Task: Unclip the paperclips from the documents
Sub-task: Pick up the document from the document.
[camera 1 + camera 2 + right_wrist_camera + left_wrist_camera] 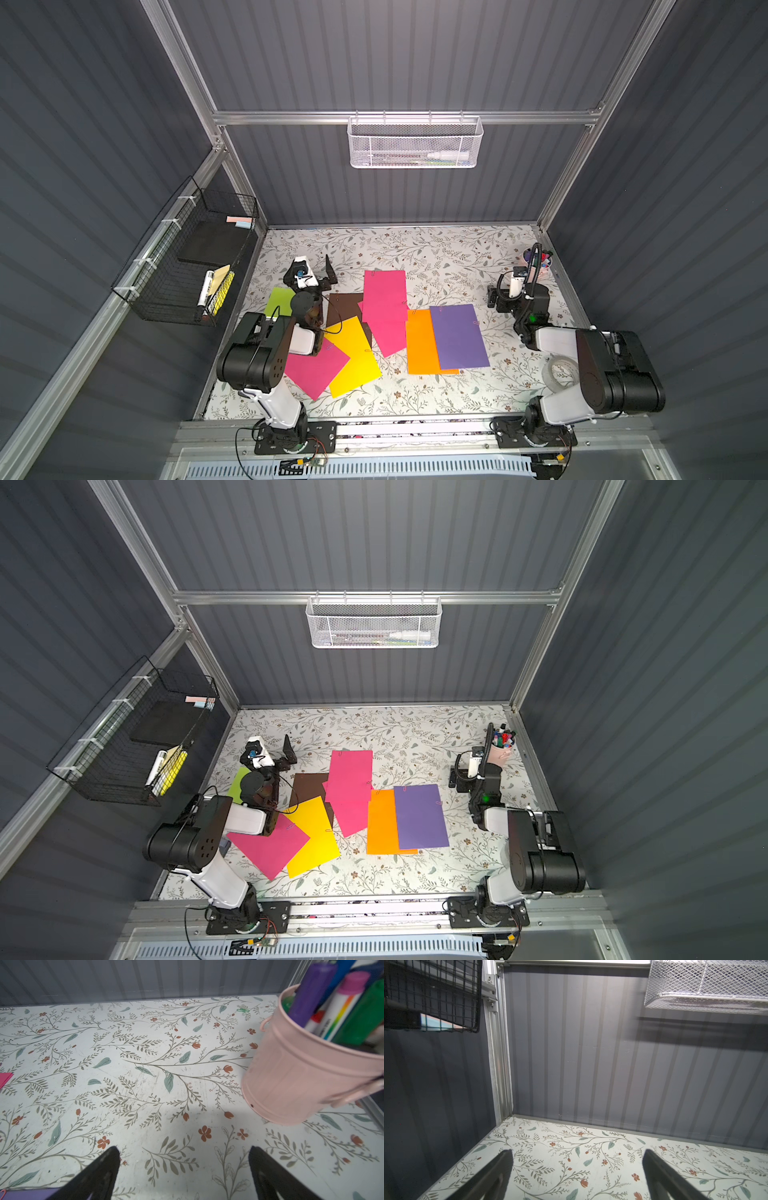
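Note:
Coloured documents lie overlapping on the floral table [436, 257]: lime green [279, 300], brown [345, 307], yellow [353, 357], three magenta pink sheets [384, 295] [316, 370], orange [422, 345] and purple [457, 336]. Tiny paperclips sit on their edges, one at the pink sheet's far corner [374, 274] and one on the purple sheet's right edge [475, 323]. A loose green paperclip [243, 1010] lies near the back wall. My left gripper [309, 272] [577, 1167] hovers open behind the green sheet. My right gripper [505, 291] [184, 1167] is open over bare table, right of the purple sheet.
A pink pail [301, 1076] of markers stands at the back right, close to my right gripper. A tape roll [561, 374] lies under the right arm. A black wire basket [187, 266] hangs on the left wall, a white mesh basket [415, 141] on the back wall.

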